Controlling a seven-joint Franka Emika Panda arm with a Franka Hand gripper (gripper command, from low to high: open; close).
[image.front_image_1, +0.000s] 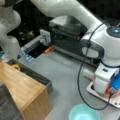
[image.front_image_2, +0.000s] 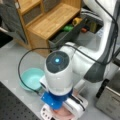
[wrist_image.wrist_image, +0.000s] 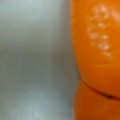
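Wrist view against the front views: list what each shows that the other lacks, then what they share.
Only the wrist view shows the orange object's pitted skin close up, filling its right side against a plain grey surface.

Only the front views show the teal bowl, the wooden shelf unit, the grey drawer holding a yellow item, and the white tray under the wrist.

Shared: a bit of orange shows beneath the gripper in a front view.

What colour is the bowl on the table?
The bowl is light teal, clearest in a front view.
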